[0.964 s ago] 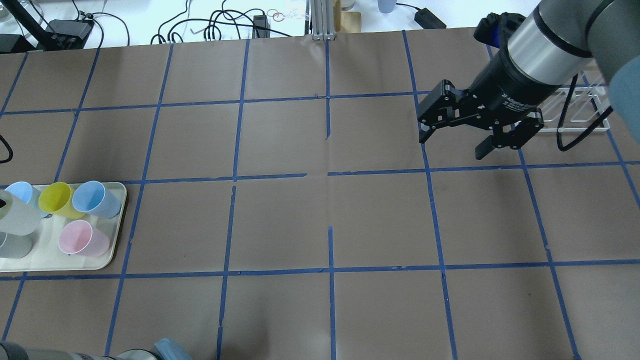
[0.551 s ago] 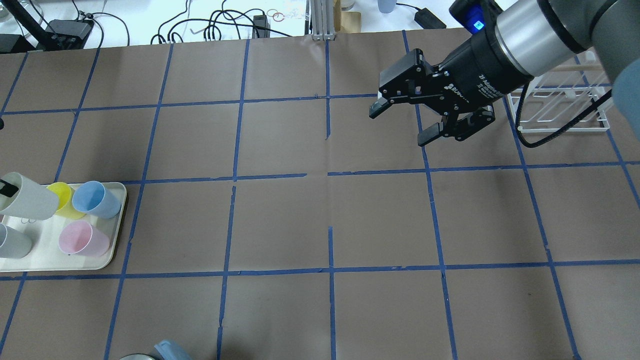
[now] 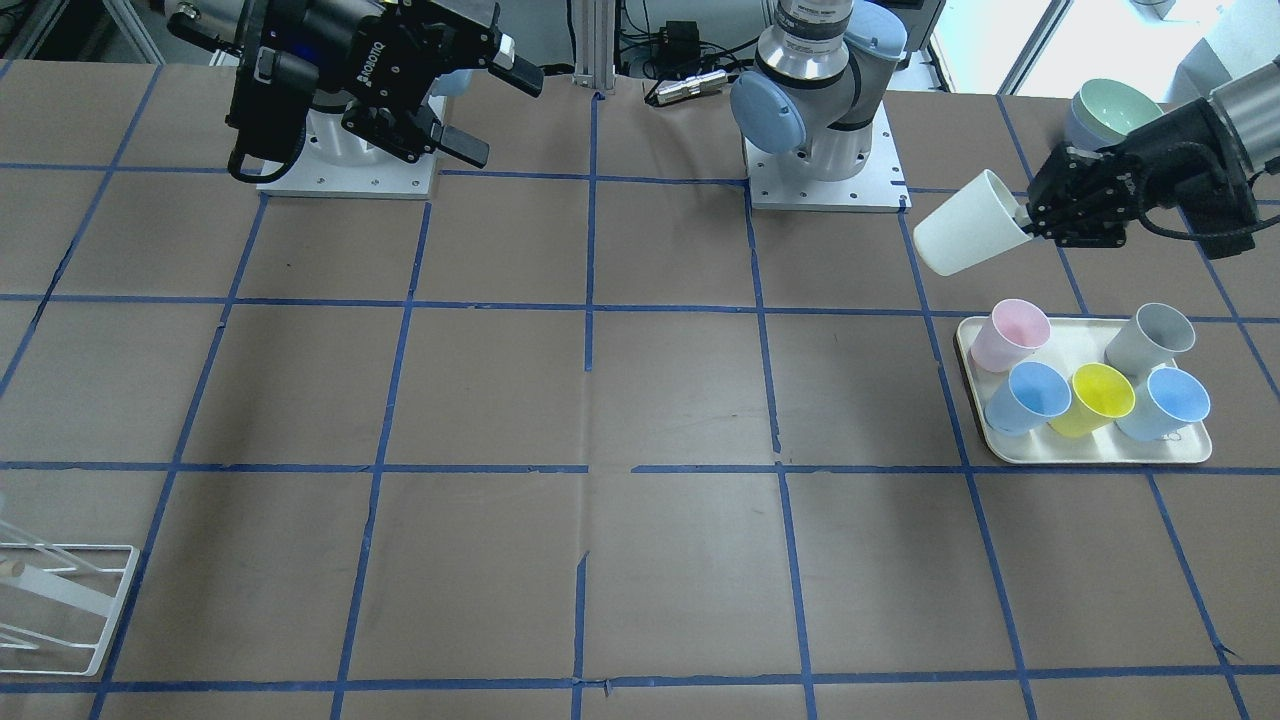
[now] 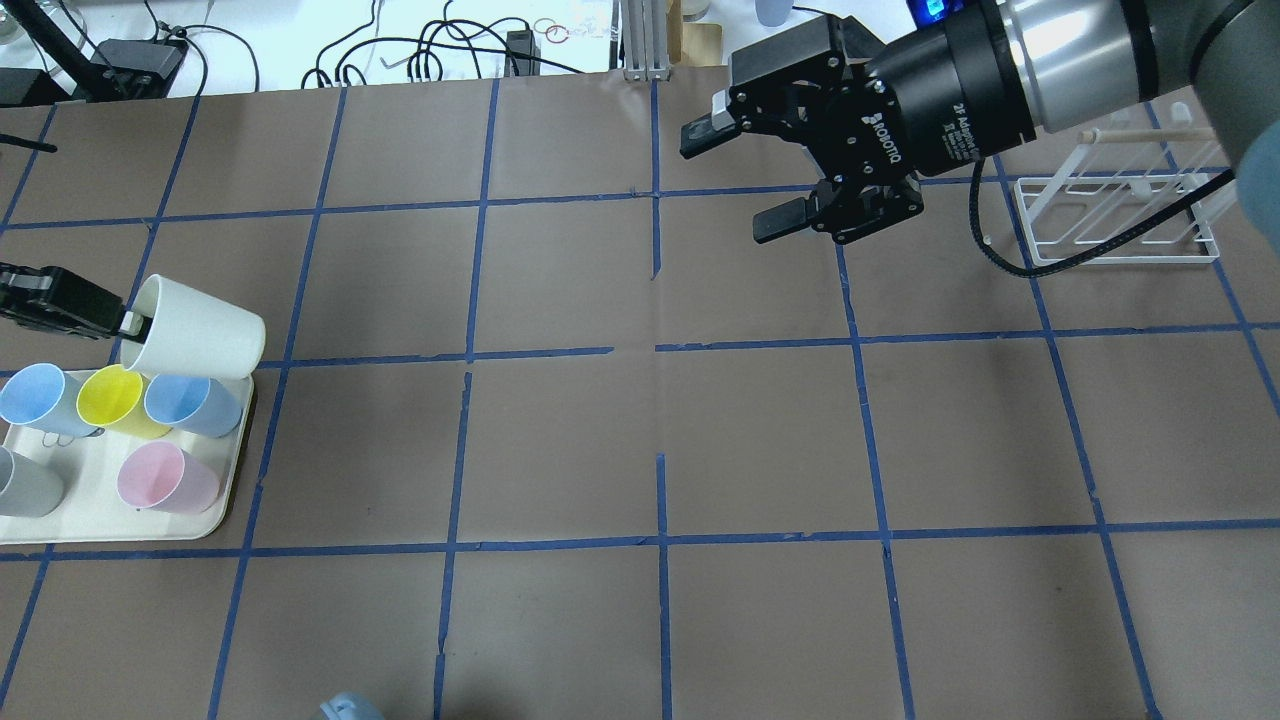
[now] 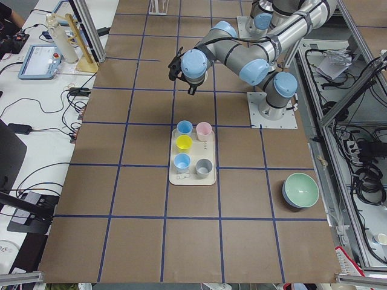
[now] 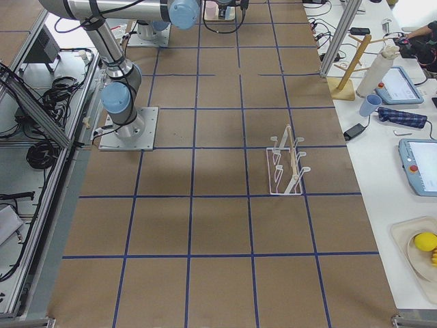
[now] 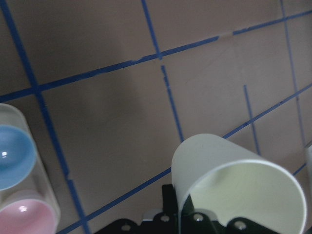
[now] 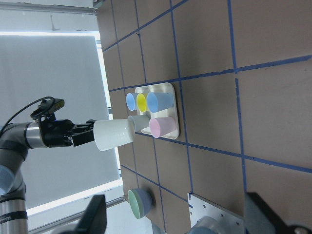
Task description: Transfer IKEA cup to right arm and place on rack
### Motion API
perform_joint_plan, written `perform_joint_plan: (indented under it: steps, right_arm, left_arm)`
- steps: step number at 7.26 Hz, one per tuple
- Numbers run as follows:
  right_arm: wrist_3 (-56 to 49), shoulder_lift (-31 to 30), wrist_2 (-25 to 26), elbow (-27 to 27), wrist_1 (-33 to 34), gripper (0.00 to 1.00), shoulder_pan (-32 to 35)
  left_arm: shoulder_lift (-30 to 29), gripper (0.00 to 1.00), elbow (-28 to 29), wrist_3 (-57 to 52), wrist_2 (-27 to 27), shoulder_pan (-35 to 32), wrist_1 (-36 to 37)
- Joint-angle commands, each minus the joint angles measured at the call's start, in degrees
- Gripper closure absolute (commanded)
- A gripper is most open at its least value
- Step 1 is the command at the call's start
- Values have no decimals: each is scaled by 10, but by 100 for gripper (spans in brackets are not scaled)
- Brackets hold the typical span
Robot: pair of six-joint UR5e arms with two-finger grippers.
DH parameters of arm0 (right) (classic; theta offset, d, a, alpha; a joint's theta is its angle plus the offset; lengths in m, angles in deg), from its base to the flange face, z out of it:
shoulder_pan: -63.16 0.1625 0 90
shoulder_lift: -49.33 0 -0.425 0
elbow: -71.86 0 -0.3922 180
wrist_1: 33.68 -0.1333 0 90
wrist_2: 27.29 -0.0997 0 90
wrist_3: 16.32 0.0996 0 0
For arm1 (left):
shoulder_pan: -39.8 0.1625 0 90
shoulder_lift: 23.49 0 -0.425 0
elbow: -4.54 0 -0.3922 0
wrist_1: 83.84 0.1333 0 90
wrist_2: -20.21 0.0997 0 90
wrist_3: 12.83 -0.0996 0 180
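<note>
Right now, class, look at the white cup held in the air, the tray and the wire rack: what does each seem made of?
IKEA cup: probably plastic, matte cream, with a thin, even wall.
Tray: likely plastic or melamine, with a smooth cream surface and a rounded rim.
Rack: thin white-coated wire, seemingly metal, with a bare wooden rod on top.
</note>
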Motion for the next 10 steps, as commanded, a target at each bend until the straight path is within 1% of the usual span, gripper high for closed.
perform_joint_plan:
  steps: [1,2,3,4,5,6,7,9,10]
  right_arm:
    - [-47,0,-97,33,-12,0,-21]
    - [-51,0,-144,57,-12,0,-23]
    - [-52,-2,-169,75,-12,0,-19]
    - [-72,0,-171,84,-12,0,-17]
    - [-87,-1,-173,87,-13,0,-17]
    - [-89,0,-210,88,-15,0,-17]
    - [-88,0,-232,88,-16,0,-16]
    - [-90,5,-233,88,-60,0,-11]
    - [-90,6,-242,88,-63,0,-10]
  left_arm:
    - [3,100,-7,37,-100,-41,-94]
    - [4,100,-10,36,-166,-69,-117]
    - [3,100,-9,38,-237,-107,-140]
    - [3,100,-11,50,-307,-151,-147]
    - [3,100,-11,66,-340,-186,-156]
    - [4,100,-11,67,-386,-202,-170]
    - [3,100,-13,65,-394,-213,-187]
    - [3,100,-18,63,-443,-247,-190]
    - [0,100,-17,64,-484,-271,-190]
